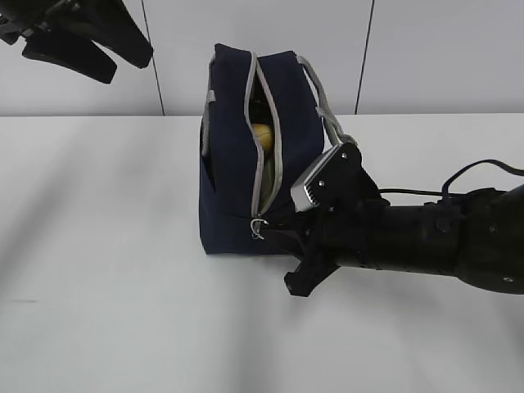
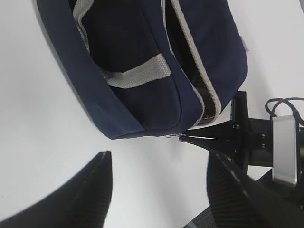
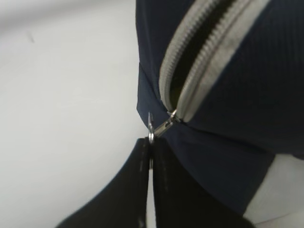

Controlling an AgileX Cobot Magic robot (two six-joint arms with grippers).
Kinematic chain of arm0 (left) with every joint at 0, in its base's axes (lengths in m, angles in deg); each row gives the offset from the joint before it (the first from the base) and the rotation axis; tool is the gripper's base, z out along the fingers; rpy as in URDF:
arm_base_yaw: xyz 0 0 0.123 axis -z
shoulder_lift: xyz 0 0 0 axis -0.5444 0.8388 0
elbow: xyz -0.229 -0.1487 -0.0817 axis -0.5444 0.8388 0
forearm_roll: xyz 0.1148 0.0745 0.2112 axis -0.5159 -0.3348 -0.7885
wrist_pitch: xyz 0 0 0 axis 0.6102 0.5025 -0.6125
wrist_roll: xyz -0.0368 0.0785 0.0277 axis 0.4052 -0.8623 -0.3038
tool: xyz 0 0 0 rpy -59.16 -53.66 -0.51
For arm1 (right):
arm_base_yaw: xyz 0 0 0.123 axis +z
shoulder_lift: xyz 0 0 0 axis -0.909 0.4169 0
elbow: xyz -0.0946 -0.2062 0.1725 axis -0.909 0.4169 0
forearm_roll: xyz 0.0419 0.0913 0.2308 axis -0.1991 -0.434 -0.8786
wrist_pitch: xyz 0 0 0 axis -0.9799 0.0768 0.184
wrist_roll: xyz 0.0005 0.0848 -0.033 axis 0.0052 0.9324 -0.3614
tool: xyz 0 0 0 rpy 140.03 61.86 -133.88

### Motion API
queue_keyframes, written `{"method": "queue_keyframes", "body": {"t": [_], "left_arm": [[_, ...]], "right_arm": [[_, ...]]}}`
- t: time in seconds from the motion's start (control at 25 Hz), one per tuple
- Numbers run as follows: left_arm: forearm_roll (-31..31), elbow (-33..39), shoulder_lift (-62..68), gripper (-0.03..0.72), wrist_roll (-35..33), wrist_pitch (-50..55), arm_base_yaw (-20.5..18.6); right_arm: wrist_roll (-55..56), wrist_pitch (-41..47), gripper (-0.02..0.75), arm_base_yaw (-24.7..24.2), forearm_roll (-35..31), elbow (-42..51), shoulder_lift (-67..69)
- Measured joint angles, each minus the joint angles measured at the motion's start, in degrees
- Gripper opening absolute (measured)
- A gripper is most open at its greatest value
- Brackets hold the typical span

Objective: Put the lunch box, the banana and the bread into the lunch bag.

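Observation:
The navy lunch bag (image 1: 233, 164) stands on the white table with its grey zipper open along the near face. A yellow-brown item, banana or bread, shows through the gap (image 1: 262, 135); which one I cannot tell. The lunch box is hidden. My right gripper (image 3: 151, 142) is shut on the ring zipper pull (image 3: 151, 128) at the bag's lower end, also seen in the exterior view (image 1: 259, 227). My left gripper (image 2: 156, 190) is open and empty, raised above the table at the far left of the exterior view (image 1: 82, 41), looking down on the bag (image 2: 142, 61).
The white table (image 1: 98, 286) spreads around the bag. A grey panelled wall stands behind. The bag's grey webbing handle (image 1: 323, 106) hangs down the bag's side, behind the right gripper. A black cable trails along the right arm (image 1: 471, 172).

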State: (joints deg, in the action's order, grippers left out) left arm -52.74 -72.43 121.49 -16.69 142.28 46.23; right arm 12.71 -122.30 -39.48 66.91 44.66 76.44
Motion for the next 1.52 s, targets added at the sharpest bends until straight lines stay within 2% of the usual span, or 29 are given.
{"method": "queue_keyframes", "body": {"t": [0.48, 1.08, 1.32, 1.52], "left_arm": [[0.00, 0.00, 0.00, 0.449, 0.00, 0.00, 0.00], [0.20, 0.00, 0.00, 0.447, 0.00, 0.00, 0.00], [0.20, 0.00, 0.00, 0.447, 0.00, 0.00, 0.00], [0.32, 0.00, 0.00, 0.447, -1.31, 0.00, 0.00]], "right_arm": [[2.06, 0.26, 0.006, 0.00, 2.14, 0.08, -6.61], [21.98, 1.68, 0.006, 0.00, 22.44, -8.70, -8.61], [26.71, 2.05, 0.006, 0.00, 26.22, -11.90, -9.94], [32.37, 2.76, 0.006, 0.00, 32.17, -15.33, -10.20]]}}
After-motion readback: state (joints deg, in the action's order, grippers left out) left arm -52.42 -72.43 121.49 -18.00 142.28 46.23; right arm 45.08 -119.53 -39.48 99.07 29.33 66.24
